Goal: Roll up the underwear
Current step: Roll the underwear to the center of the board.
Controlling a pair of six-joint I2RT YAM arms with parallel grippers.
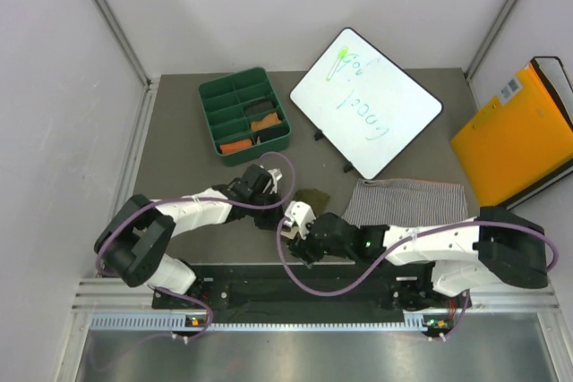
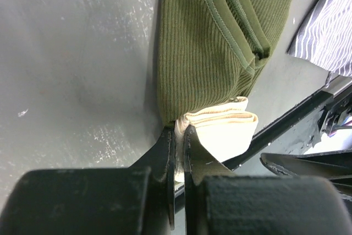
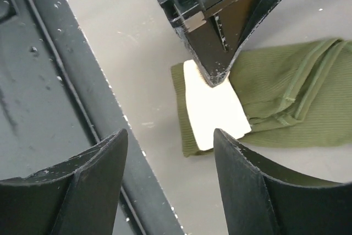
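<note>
We find the left gripper (image 2: 180,136) clamped tight on the folded cream waistband (image 2: 223,127) of the olive-green ribbed cloth underwear (image 2: 209,53), which lies flat by the bench's near edge (about mid-width). The right gripper (image 3: 169,136) hovers just beside it, fingers partly open, holding nothing.

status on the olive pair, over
Left gripper shut on olive underwear at cream waistband. Right gripper open, poised over it. Striped underwear lies apart, not blocking.
</note>
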